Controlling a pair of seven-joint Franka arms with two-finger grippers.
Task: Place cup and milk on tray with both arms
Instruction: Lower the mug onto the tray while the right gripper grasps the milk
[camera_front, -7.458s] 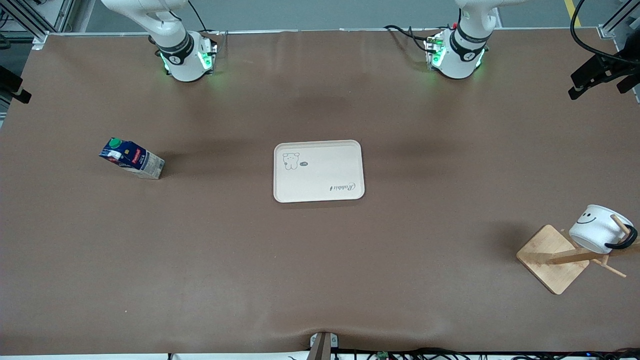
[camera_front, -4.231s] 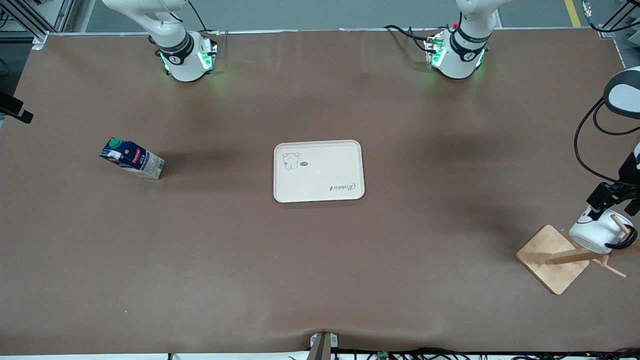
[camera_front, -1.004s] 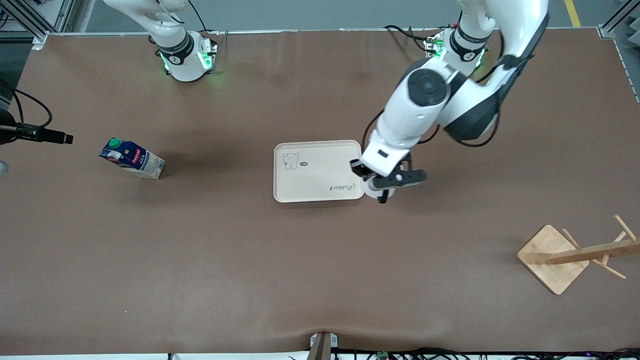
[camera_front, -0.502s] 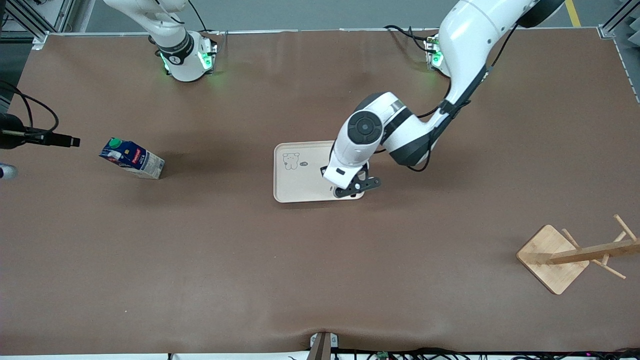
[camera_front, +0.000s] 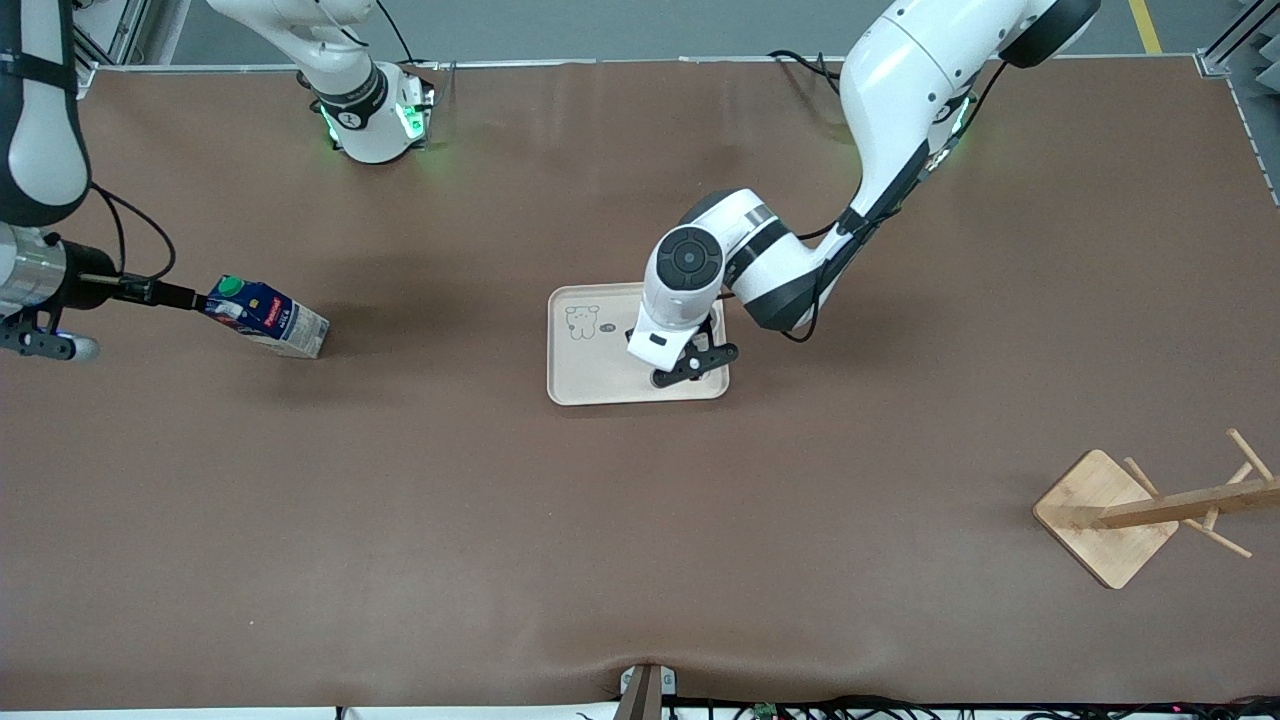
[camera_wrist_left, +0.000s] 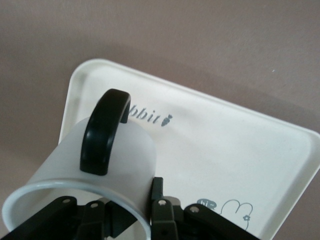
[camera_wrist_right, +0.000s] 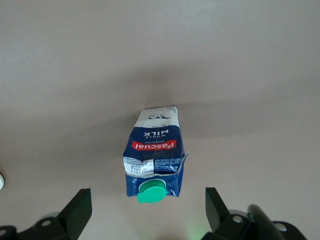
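over the tray (camera_front: 600, 385): cup (camera_wrist_left: 95, 165) arrived, clamped in left tool (camera_front: 690, 362).
beside the milk (camera_front: 265, 318) now, right tool (camera_wrist_right: 147, 212) spread wide; both placements pending.

Through the left wrist camera you see the left tool (camera_wrist_left: 127, 215) clamped on the rim of the cup (camera_wrist_left: 85, 175), one black finger (camera_wrist_left: 159, 212) outside the white wall and the other inside the mouth. The cup hangs tilted over the tray (camera_wrist_left: 240, 145), its black handle (camera_wrist_left: 102, 130) turned up toward the camera and covering the start of the "Rabbit" script. Around the cream tray you see only the brown table (camera_wrist_left: 200, 45), and a bit of the bear drawing (camera_wrist_left: 235, 210) shows beside the tool.
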